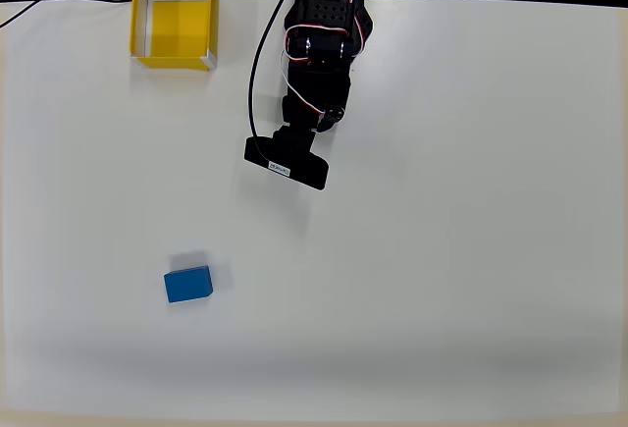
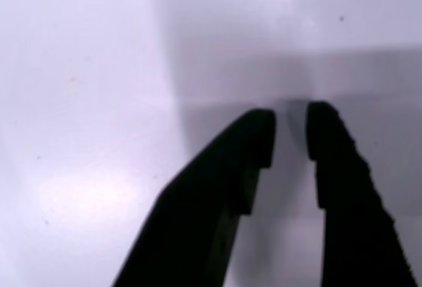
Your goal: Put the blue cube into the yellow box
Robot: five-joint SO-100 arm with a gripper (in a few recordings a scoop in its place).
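In the overhead view the blue cube (image 1: 188, 284) lies flat on the white tabletop (image 1: 471, 250), left of centre and nearer the front edge, well apart from the yellow box (image 1: 174, 25), which sits open-topped at the back edge near the left corner with nothing inside. The black arm (image 1: 319, 54) reaches in from the back edge near the middle. In the wrist view its hand (image 2: 290, 132) holds nothing, the two dark fingers (image 2: 231, 175) slightly parted over bare tabletop.
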